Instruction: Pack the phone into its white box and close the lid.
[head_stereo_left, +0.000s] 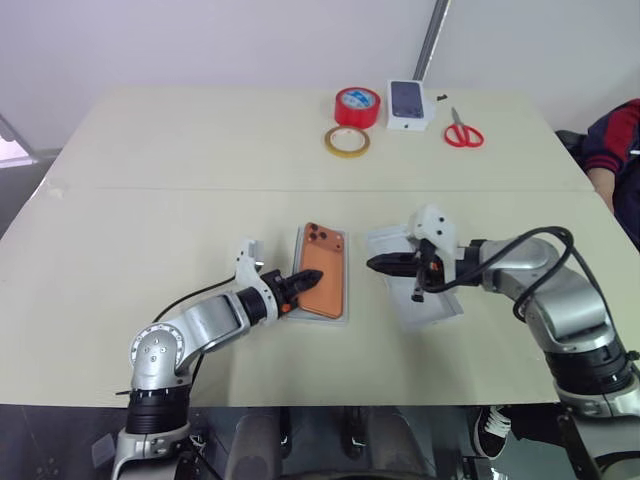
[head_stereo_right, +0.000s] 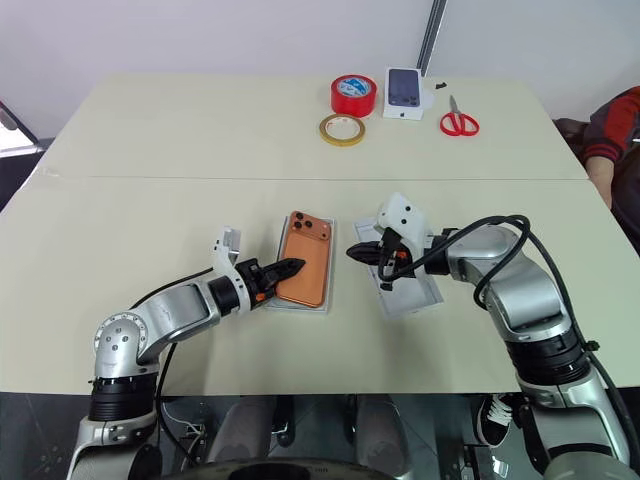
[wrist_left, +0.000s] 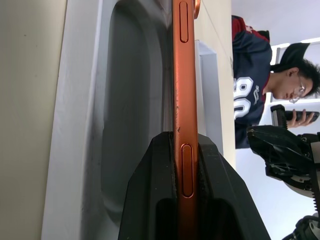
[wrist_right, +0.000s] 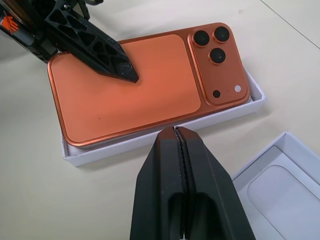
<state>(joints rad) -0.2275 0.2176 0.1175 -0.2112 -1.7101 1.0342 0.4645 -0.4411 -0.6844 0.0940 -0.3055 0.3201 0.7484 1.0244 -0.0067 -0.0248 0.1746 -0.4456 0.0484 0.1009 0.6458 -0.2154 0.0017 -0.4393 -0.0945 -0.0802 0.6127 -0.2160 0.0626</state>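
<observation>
Our left gripper (head_stereo_left: 296, 287) is clamped on the near end of the orange phone (wrist_right: 145, 85), one finger over its back and one beneath, holding it tilted over the white box (wrist_right: 252, 95) so the camera end rests at the far wall and the near end sits above the rim. Our right gripper (head_stereo_right: 353, 252) is pressed shut and empty, hovering just beside the phone's long edge. The lid (head_stereo_left: 425, 300) lies open-side up under our right arm. We judge the seating step is in hand: next we need to lower the phone flat, let go, then fetch the lid.
</observation>
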